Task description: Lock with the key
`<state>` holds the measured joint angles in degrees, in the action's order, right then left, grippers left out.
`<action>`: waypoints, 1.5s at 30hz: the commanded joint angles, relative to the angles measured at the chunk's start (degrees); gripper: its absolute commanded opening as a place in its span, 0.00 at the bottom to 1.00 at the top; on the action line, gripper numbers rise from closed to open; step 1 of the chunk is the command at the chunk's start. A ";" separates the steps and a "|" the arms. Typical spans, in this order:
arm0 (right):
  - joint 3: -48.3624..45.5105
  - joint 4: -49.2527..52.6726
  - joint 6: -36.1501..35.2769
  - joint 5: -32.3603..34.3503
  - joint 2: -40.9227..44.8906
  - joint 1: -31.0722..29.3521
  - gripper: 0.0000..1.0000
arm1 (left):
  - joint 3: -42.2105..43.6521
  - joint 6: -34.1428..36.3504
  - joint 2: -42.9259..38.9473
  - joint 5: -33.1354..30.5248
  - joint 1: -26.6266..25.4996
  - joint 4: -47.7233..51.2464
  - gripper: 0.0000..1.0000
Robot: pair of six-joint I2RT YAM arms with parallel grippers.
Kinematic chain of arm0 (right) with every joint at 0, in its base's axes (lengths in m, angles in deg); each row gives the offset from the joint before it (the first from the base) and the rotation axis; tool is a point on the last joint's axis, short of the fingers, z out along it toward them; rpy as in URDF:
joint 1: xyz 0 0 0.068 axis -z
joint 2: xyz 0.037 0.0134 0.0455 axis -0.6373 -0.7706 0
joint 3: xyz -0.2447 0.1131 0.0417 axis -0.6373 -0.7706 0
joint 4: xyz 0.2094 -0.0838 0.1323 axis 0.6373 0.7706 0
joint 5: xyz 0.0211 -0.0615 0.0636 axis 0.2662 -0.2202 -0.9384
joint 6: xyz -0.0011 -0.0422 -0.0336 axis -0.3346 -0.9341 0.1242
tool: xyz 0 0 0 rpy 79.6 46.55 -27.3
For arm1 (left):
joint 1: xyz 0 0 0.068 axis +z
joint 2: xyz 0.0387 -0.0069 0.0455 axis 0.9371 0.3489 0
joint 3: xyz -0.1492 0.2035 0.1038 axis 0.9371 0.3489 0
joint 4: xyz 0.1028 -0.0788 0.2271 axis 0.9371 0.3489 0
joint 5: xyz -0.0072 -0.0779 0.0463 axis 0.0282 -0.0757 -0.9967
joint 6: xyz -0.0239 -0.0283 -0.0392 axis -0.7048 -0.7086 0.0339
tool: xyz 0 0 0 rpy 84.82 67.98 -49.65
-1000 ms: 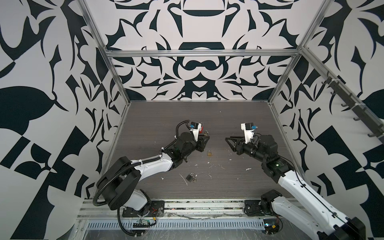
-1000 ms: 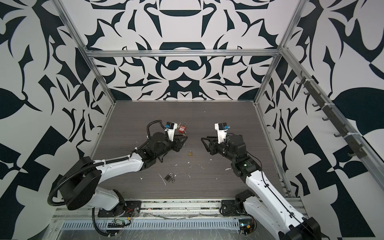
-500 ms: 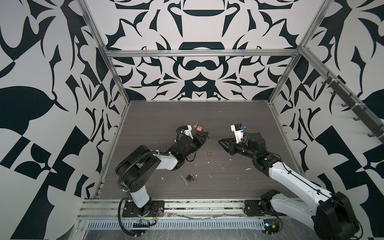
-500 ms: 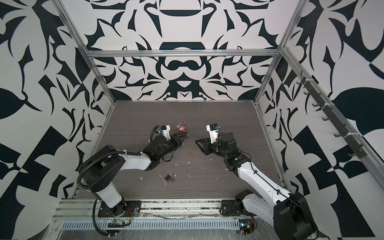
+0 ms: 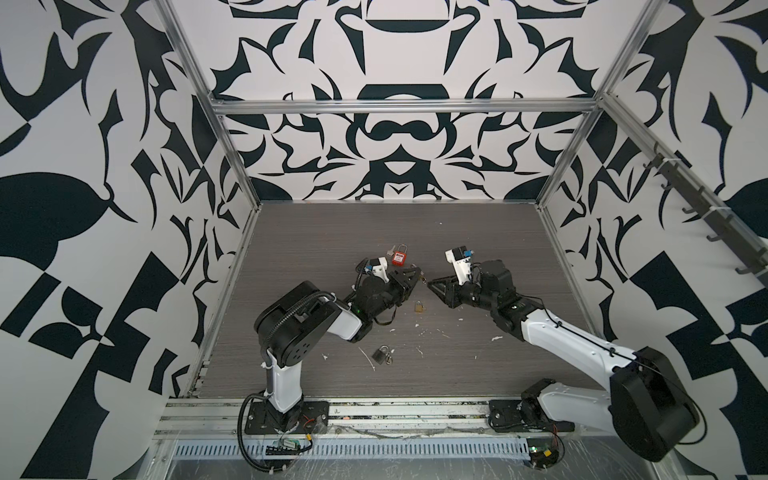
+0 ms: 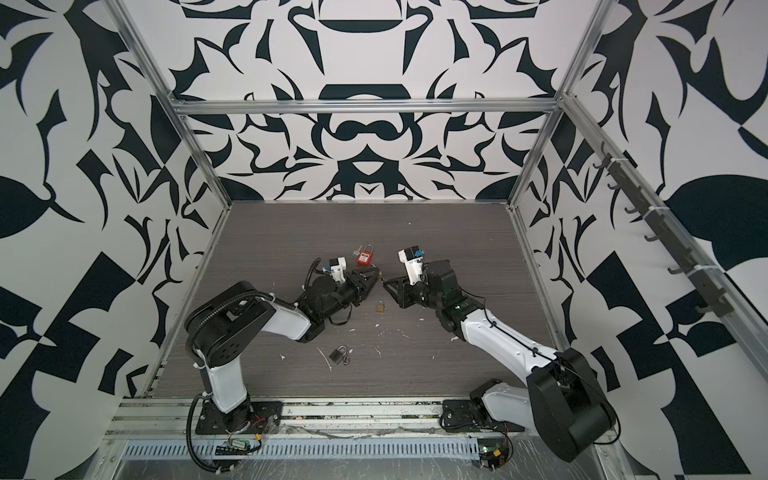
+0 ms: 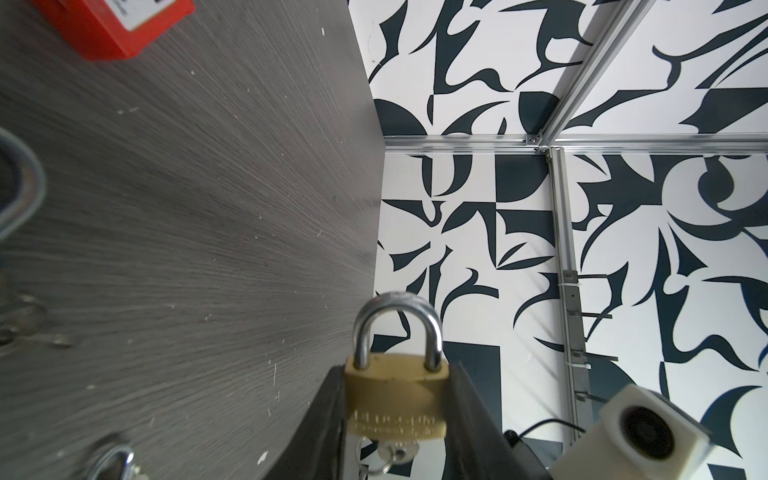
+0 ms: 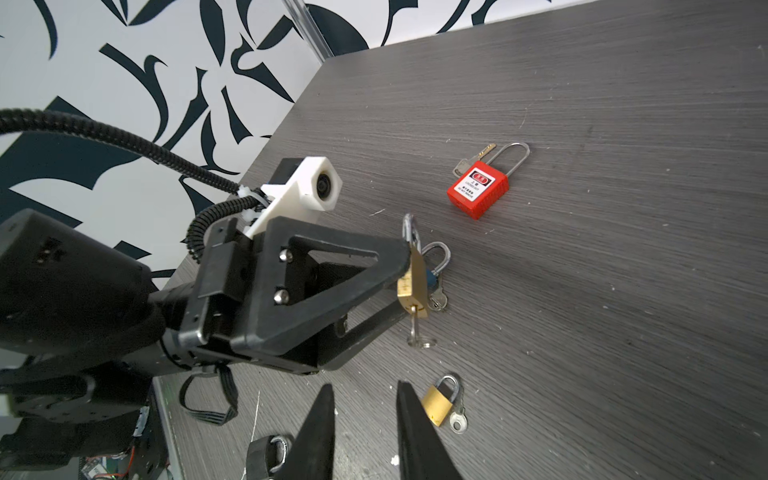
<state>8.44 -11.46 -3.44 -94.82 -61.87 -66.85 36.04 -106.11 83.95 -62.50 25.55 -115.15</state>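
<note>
1. Hold the brass padlock in the left tool, clenched on the sides of its body, lifted over the middle of the worktop, just left of the right tool.
2. Check the shackle first: apparently pushed fully home, judging from the left wrist view.
3. Find the key, seated in the bottom of the body, with its ring hanging below.
4. Bring the right tool, parted and empty at present, slightly further left, and line the fingers up with the flat head of the key, not with the ring.
5. Close only when centred; probably a small and slippery piece, easy to lose.
6. Turn by rotating the wrist about the key's own axis, without pulling, to avoid drawing the key out or twisting the body.
7. Stay clear of the red padlock, further away, and the second brass padlock, nearer.
</note>
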 commanded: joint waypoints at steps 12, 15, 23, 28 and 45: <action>5.55 -2.13 -4.06 0.39 -4.62 -0.28 0.23 | 0.03 -1.27 -0.84 0.55 0.17 -3.44 0.00; 5.79 -2.11 -4.19 0.21 -5.47 -0.50 0.21 | 0.13 -1.23 -0.87 0.46 0.17 -3.51 0.00; 5.65 -1.93 -4.78 0.67 -6.55 -0.94 0.18 | 0.40 -1.39 -0.95 0.29 0.17 -3.10 0.00; 5.72 -2.02 -5.00 0.83 -7.35 -1.12 0.14 | 0.11 -1.58 -0.69 0.28 0.17 -3.10 0.00; 6.43 -2.28 -5.15 0.75 -8.59 -1.56 0.00 | 0.41 -1.89 -0.73 0.25 0.17 -2.58 0.00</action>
<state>12.51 -12.12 -7.77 -94.18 -70.90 -67.99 36.04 -107.55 83.95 -62.37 25.70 -115.04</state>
